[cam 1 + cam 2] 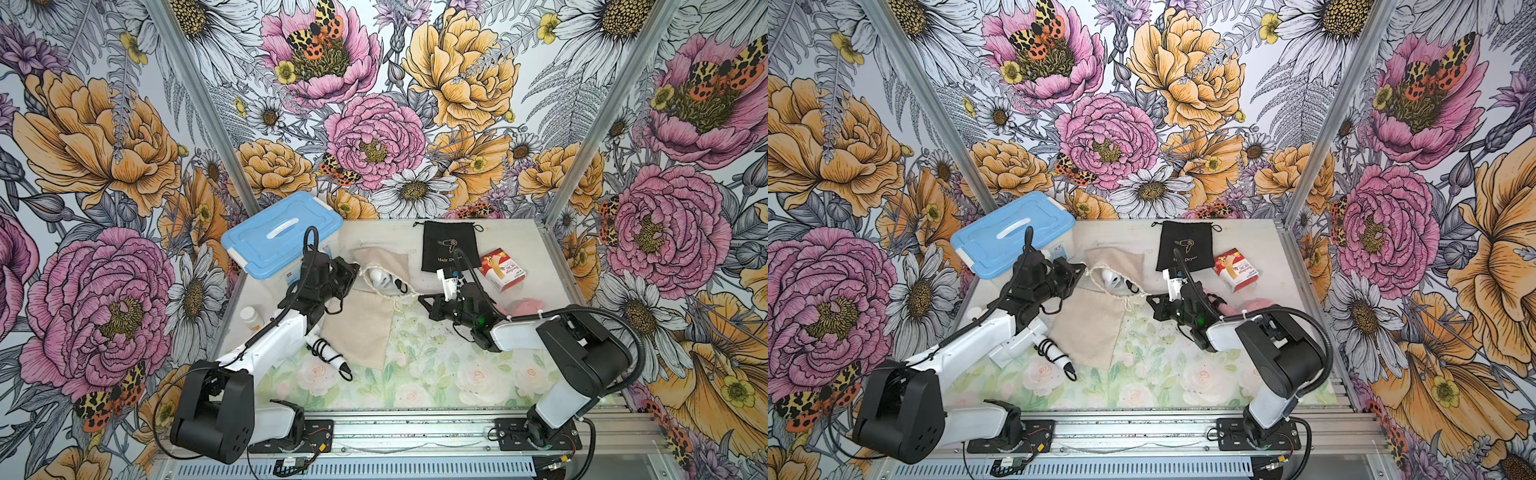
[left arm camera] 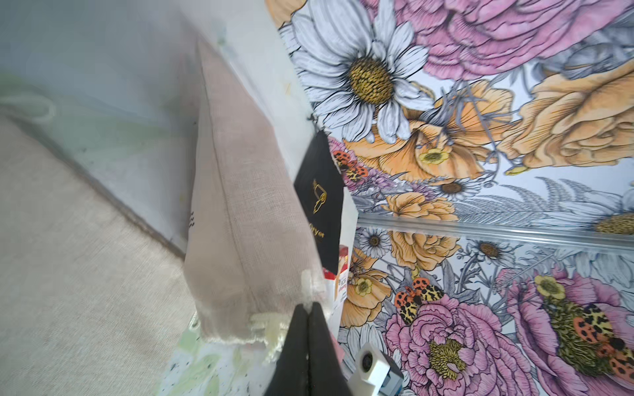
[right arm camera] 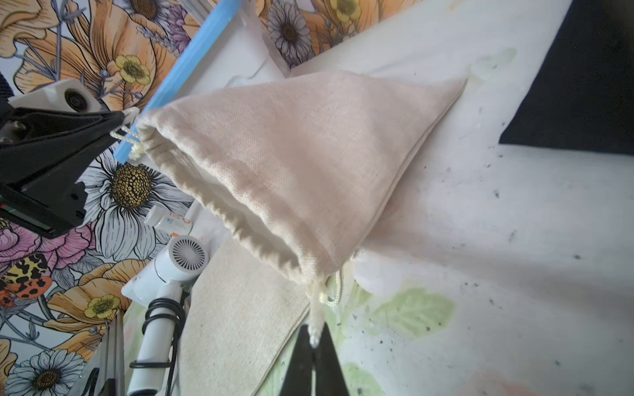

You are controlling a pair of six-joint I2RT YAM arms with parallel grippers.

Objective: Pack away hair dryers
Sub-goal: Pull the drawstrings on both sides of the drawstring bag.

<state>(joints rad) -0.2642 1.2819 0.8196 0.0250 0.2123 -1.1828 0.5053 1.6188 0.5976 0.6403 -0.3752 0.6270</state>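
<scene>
Holding the mouth of the beige pouch (image 1: pixel 384 258) open between them, your left gripper (image 2: pixel 308 310) is pinched together on the pouch rim at the drawstring, and your right gripper (image 3: pixel 314 337) is pinched together on the drawstring at the opposite side. One white hair dryer (image 1: pixel 380 277) shows in the pouch mouth in both top views, apparently lying inside, though cloth hides most of it. A second white hair dryer (image 1: pixel 330 353) lies on the desk (image 1: pixel 436 365) by your left arm, just beside a flat beige pouch (image 1: pixel 361 332), and the pink hair dryer (image 1: pixel 525 308) lies behind your right arm, mostly hidden.
</scene>
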